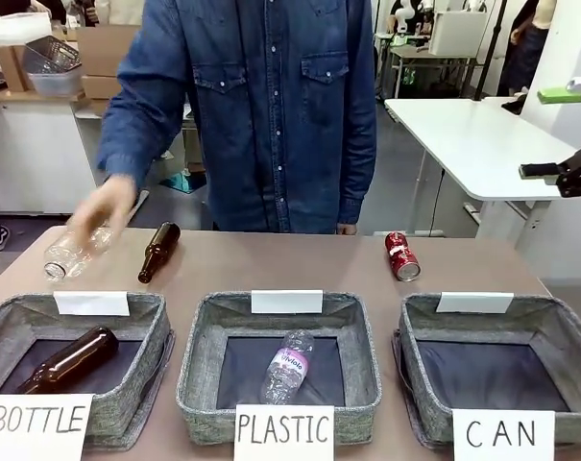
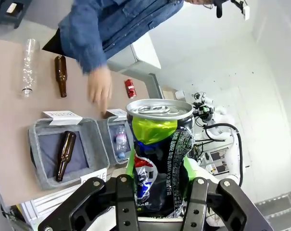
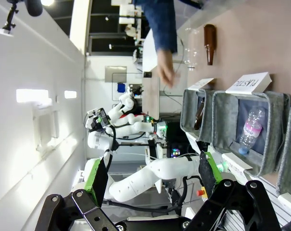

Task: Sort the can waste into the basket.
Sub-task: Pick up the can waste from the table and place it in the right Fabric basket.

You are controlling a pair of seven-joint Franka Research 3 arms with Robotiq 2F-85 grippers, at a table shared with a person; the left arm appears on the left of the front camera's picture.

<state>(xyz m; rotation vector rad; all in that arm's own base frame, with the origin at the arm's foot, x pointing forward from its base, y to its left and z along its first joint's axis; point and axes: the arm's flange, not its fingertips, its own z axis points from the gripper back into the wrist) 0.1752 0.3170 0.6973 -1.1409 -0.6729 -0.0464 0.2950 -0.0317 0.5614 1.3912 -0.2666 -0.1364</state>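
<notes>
A red can (image 1: 401, 256) with white print lies on the table behind the grey basket (image 1: 420, 375), whose sign reads "CAN" and which holds nothing; the same red can (image 2: 130, 88) is small and far off in the left wrist view. My left gripper (image 2: 159, 169) is shut on a dented dark can (image 2: 159, 144) with green and blue print and a silver top, held high above the table. Up at the right, my right gripper (image 1: 547, 133) is open and holds nothing; the right wrist view shows this gripper (image 3: 152, 175) with its fingers wide apart.
A person's hand (image 1: 108, 204) is in the air near a clear plastic bottle (image 1: 74, 252) at the table's far left, beside a brown bottle (image 1: 158, 252). The BOTTLE bin (image 1: 146, 365) holds a brown bottle. The PLASTIC bin (image 1: 199, 370) holds a clear one. Bare table surrounds the red can.
</notes>
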